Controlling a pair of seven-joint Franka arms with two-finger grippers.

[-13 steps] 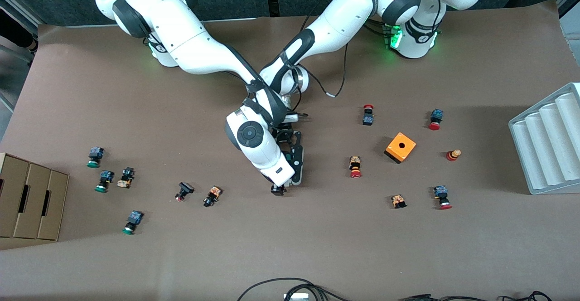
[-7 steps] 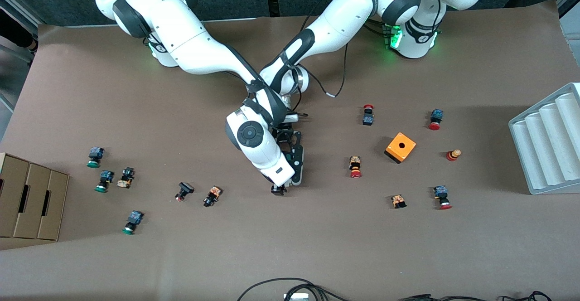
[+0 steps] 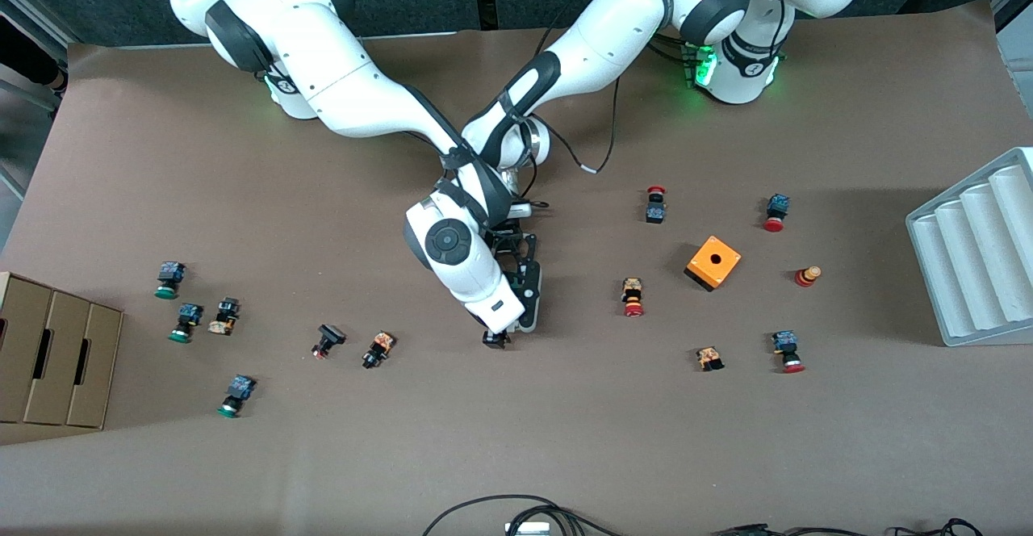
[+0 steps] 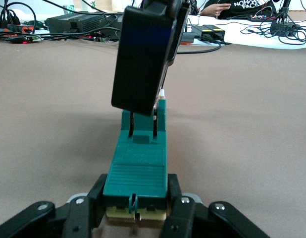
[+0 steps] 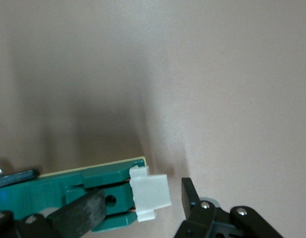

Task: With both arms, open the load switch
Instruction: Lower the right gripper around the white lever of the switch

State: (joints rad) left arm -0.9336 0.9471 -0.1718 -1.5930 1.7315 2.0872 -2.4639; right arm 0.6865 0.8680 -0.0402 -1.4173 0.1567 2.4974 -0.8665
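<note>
The load switch (image 4: 137,171), raised over mid-table, is pinched at one end by the left gripper (image 4: 137,213), while its white tab (image 5: 150,192) is straddled by the right gripper's (image 5: 143,208) spread fingers, so the opening itself seems not yet done.

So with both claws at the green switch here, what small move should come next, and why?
Probably the right claw should finish closing on the white tab of the slim dark-green rectangular load switch, then pull. The left claw is already shut on the switch's other end, over the brown table, while the right claw's fingers straddle the tab end with a visible gap.
</note>
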